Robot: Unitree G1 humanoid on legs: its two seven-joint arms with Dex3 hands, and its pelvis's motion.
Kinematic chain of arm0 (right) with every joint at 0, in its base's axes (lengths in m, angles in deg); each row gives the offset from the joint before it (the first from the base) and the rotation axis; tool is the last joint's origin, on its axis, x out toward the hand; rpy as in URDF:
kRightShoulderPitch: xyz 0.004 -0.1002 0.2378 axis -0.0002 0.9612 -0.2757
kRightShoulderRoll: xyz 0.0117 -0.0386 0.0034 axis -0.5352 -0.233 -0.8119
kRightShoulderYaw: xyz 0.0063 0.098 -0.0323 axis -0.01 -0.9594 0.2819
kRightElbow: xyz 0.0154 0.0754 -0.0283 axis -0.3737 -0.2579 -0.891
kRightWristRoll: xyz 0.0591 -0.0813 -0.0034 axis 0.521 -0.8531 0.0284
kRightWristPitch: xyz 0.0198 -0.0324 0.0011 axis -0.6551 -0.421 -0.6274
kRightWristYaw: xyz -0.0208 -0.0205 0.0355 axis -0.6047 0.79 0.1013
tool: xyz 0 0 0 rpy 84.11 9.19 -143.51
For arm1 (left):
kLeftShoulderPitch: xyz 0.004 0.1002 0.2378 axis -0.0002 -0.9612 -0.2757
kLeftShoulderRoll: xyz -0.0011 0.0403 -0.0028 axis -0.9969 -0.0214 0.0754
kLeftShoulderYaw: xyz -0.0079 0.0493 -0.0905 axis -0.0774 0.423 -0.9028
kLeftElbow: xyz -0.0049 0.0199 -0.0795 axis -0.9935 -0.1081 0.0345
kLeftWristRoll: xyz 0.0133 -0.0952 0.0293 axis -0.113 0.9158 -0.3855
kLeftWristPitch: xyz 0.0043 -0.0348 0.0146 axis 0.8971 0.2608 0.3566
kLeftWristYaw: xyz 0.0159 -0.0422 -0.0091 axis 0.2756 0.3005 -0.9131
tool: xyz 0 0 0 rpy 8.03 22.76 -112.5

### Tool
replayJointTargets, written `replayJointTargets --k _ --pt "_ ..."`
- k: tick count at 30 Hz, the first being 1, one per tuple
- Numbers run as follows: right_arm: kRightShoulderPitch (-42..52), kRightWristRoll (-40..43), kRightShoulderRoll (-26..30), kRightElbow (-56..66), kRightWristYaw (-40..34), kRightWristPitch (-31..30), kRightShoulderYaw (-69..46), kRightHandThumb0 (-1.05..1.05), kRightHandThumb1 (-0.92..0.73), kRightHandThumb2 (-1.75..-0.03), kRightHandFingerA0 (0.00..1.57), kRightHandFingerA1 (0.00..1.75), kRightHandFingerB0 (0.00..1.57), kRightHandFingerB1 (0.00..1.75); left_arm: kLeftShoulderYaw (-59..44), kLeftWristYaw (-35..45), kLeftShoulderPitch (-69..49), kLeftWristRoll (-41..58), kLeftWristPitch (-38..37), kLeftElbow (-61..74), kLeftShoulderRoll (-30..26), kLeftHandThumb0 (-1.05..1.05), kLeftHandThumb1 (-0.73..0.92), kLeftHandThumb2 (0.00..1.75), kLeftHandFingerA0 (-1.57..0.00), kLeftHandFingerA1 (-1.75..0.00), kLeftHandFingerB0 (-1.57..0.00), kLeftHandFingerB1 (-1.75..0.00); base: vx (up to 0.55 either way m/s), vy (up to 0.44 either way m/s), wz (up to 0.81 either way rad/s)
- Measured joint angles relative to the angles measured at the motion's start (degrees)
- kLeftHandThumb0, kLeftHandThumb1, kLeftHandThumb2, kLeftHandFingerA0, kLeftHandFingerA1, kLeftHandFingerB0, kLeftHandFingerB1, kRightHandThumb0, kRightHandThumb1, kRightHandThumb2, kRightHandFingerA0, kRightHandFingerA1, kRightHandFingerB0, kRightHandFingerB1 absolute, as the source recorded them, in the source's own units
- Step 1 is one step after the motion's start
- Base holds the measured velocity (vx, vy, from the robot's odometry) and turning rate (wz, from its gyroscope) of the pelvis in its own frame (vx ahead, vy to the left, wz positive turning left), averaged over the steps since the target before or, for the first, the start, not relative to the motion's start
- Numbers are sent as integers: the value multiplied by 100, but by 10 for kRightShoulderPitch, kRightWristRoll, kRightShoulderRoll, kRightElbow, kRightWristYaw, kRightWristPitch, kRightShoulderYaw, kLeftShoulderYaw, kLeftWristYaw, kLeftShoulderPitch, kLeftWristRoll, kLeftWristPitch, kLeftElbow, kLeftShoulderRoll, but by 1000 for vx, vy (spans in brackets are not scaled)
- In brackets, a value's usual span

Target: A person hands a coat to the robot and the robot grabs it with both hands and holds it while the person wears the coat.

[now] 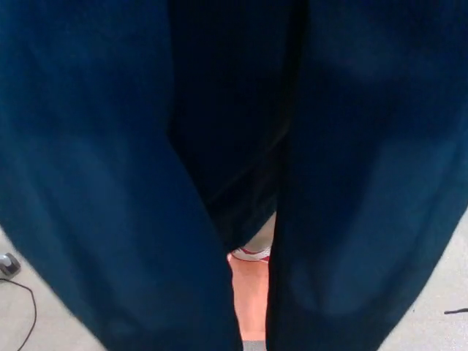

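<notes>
A dark navy coat [110, 183] hangs close in front of the head camera and fills almost the whole picture. Its two front panels or sleeves drop down left and right, with a darker inner part [227, 124] between them. Through the narrow gap low in the middle I see the tip of a person's red and white shoe [251, 254] on an orange floor mat [251, 296]. Neither of my hands shows; the coat covers where they could be.
Grey floor [22, 322] shows only at the bottom corners. A small grey object [7, 263] with a thin black cable [29, 307] lies at the left edge. Another dark cable end [455, 311] lies at the right edge.
</notes>
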Motion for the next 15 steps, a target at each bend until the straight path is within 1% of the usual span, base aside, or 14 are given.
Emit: replayJointTargets --k 3,5,6,8,9,11,12,15 --pt "-25 -9 1 -8 5 -18 19 -50 -85 -67 98 175 71 165 13 5 18 -3 4 -8 4 -47 72 61 -95 -175 -69 -166 0 0 0" --pt "-38 -14 2 -11 9 -25 29 -50 -85 -67 95 175 68 164 22 11 28 -9 10 -11 5 -48 70 62 -94 -175 -66 -164 0 0 0" --pt "-44 -17 3 -12 11 -28 33 -51 -85 -67 91 175 66 161 30 12 34 -13 15 -12 6 -47 76 62 -92 -175 -63 -165 0 0 0" --pt "-55 -20 6 -13 14 -31 37 -50 -85 -67 91 175 66 161 36 14 43 -16 19 -13 7 -49 74 63 -92 -175 -64 -165 0 0 0" --pt "-61 -21 8 -13 17 -31 37 -50 -85 -67 90 175 65 164 36 17 47 -16 21 -13 7 -48 71 62 -91 -175 -67 -160 0 0 0" --pt "-66 -22 10 -12 21 -31 38 -51 -86 -66 91 175 64 165 35 23 50 -16 22 -14 8 -48 70 62 -90 -175 -67 -159 0 0 0" --pt "-68 -22 11 -12 22 -31 38 -52 -87 -67 91 175 66 166 34 27 51 -16 23 -14 8 -48 74 62 -94 -175 -69 -163 0 0 0" --pt "-72 -24 15 -12 27 -31 39 -51 -86 -67 91 175 69 162 34 36 55 -16 25 -13 9 -48 76 62 -96 -175 -70 -165 0 0 0"
